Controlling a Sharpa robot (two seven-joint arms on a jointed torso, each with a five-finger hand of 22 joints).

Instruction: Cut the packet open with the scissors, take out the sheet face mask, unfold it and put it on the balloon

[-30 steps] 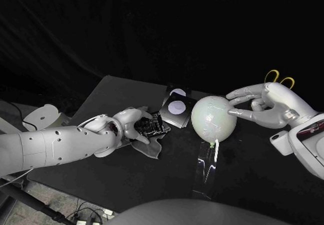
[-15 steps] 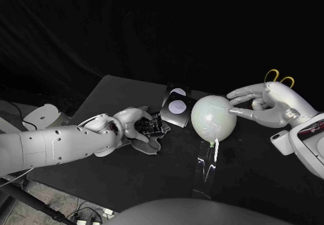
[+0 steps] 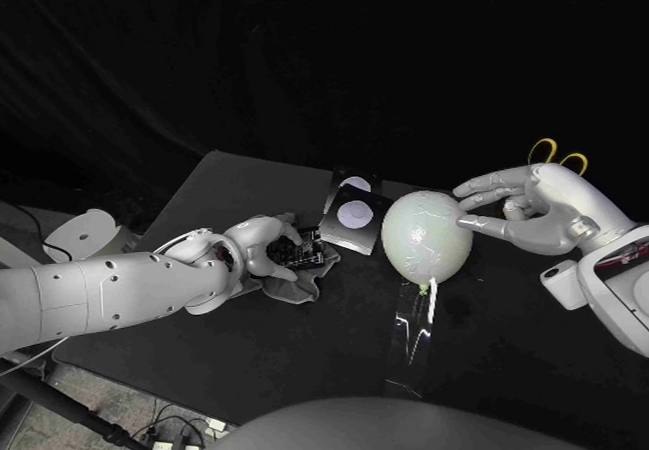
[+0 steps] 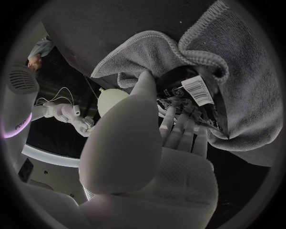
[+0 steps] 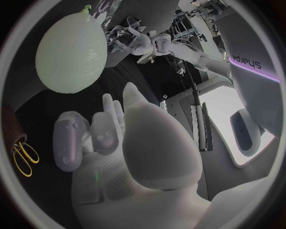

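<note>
In the left middle of the head view, the left hand (image 3: 273, 250) is curled around a dark glossy printed packet (image 3: 306, 252). The left wrist view shows the fingers (image 4: 178, 128) lying on the packet (image 4: 193, 98), near its white barcode label, with the thumb on the other side, so the hand is clamped on it. A grey soft cloth with a stitched edge (image 3: 301, 283) is bunched under and around the packet and lies on the black table (image 3: 237, 189).

The pale green egg-shaped balloon (image 3: 428, 235) stands at the centre of the frame on a thin clear stand (image 3: 416, 326), with its knot pointing down. Just to its upper left, a black square card with white round marks (image 3: 356, 215) leans near the balloon.

On the right side of the frame, the right hand (image 3: 538, 214) is beside the balloon with two fingers held out and the others curled in, and it holds nothing. Its fingertips (image 3: 465, 191) are at the right flank of the balloon. I cannot tell if they touch it. In the right wrist view, the balloon (image 5: 70, 52) is in front of the hand (image 5: 128, 157).

The scissors with yellow loop handles (image 3: 559, 160) lie behind the right hand, in the upper right, well apart from the packet.
</note>
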